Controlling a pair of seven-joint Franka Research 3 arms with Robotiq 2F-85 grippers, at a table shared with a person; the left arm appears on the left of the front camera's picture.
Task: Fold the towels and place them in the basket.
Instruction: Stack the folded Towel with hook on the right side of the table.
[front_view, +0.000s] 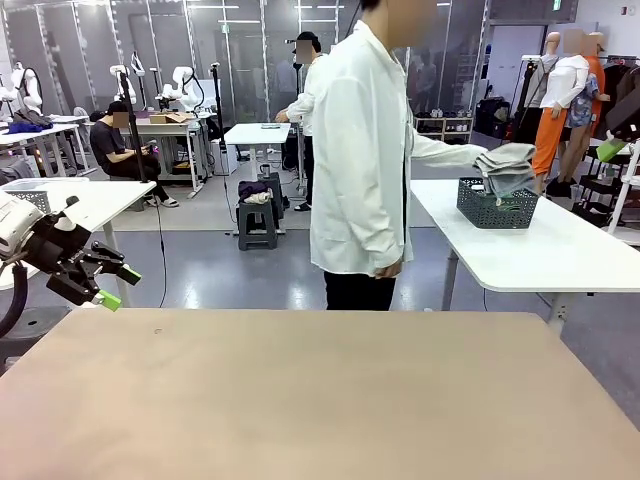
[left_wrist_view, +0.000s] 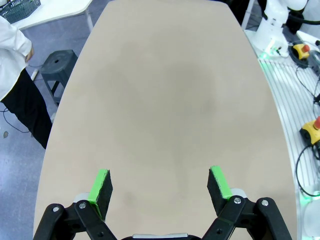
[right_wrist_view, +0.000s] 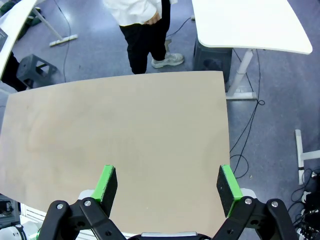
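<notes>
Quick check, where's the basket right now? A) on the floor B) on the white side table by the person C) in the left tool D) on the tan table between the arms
B: the basket sits on the white side table, with the person's hand holding towels over it.

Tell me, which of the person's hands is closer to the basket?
Their left hand: that arm stretches out to the towels piled on the basket on the white side table, the hand itself hidden behind them. Their right hand hangs by their hip, well away.
</notes>
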